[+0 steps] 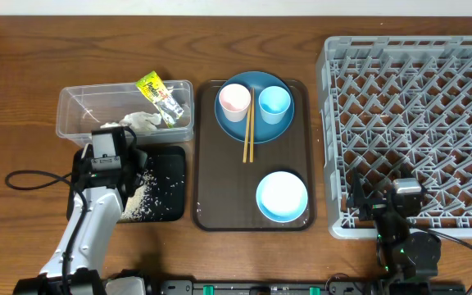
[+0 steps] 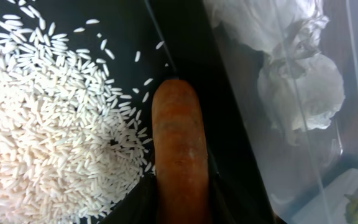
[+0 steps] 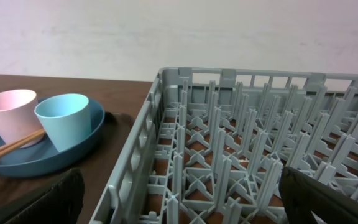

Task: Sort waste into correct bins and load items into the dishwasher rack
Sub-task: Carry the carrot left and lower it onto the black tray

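Carrot [image 2: 179, 146] end hidden between fingers [image 2: 132, 208]

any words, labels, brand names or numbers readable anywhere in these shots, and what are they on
Snack wrapper in the clear tub: printed lettering, too small and blurred to read in the overhead view; the left wrist view shows only a blurred corner.
Carrot, plate, rack: no text visible.
No text can be quoted.

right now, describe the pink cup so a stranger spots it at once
Find the brown tray mid-table. A blue plate at its far end holds two cups. The pink cup is the left one; the light blue cup is its neighbour.
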